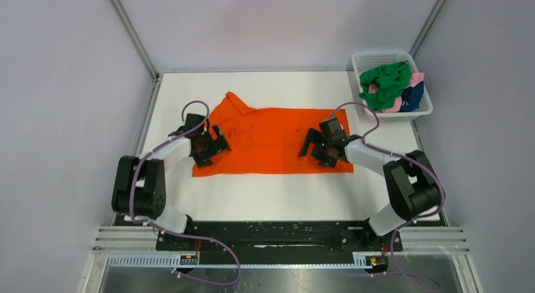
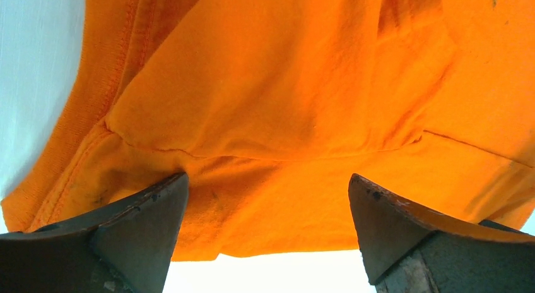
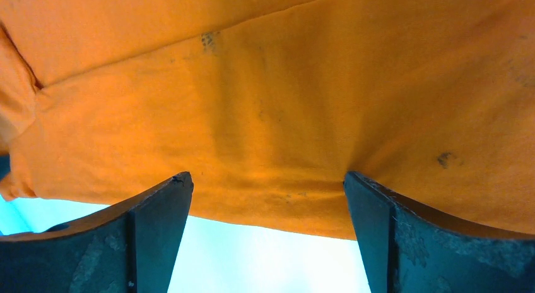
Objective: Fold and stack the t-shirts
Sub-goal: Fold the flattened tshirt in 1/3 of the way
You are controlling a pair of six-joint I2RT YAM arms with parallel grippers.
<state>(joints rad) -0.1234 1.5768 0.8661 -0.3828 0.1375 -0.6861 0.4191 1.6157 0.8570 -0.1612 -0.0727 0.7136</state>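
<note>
Top external: orange t-shirt lies flat on table, left gripper at its left end, right gripper at its right end, seemingly posted for the next fold; other t-shirts heaped in basket, far right. Left wrist: jaws wide, empty, straddling folded sleeve seams unseen from above. Right wrist: jaws wide, empty, over near edge.
</note>
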